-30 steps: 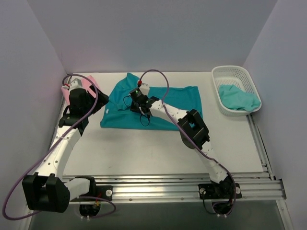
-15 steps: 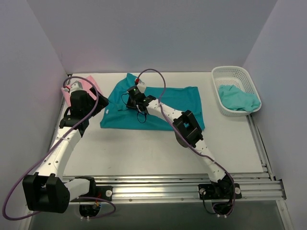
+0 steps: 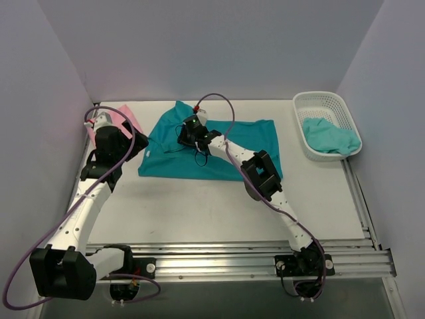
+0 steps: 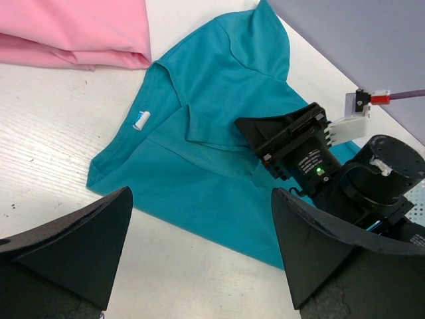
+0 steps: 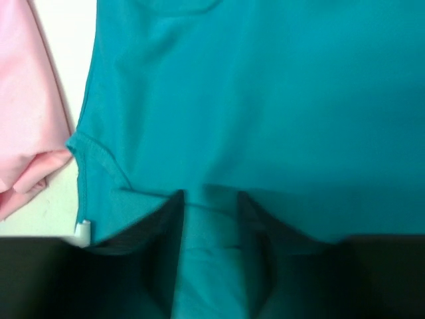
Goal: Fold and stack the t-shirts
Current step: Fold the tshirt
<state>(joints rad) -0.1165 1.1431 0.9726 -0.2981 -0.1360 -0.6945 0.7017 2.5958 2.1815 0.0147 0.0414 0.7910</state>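
R gripper [image 3: 189, 133] is over the teal t-shirt [image 3: 166, 158], which lies spread flat mid-table, at its collar/sleeve end near the folded pink shirt [image 3: 125, 118]. In wrist view its jaws are narrow w/ cloth showing in the gap; that cloth isn't pinched; can't tell if it's pressed on. L gripper [image 4: 201, 193] hangs wide open, holding nothing, over the shirt's near-left edge. Risks, as I judge: if R takes only the top layer, the fold goes skewed; a thin pinch could slip mid-lift. W/ L not pinning, the shirt may drag on the table [image 3: 199, 206] & bunch, or nudge the pink shirt. The other teal shirt [image 3: 329, 136] sits in the basket [image 3: 319, 100].
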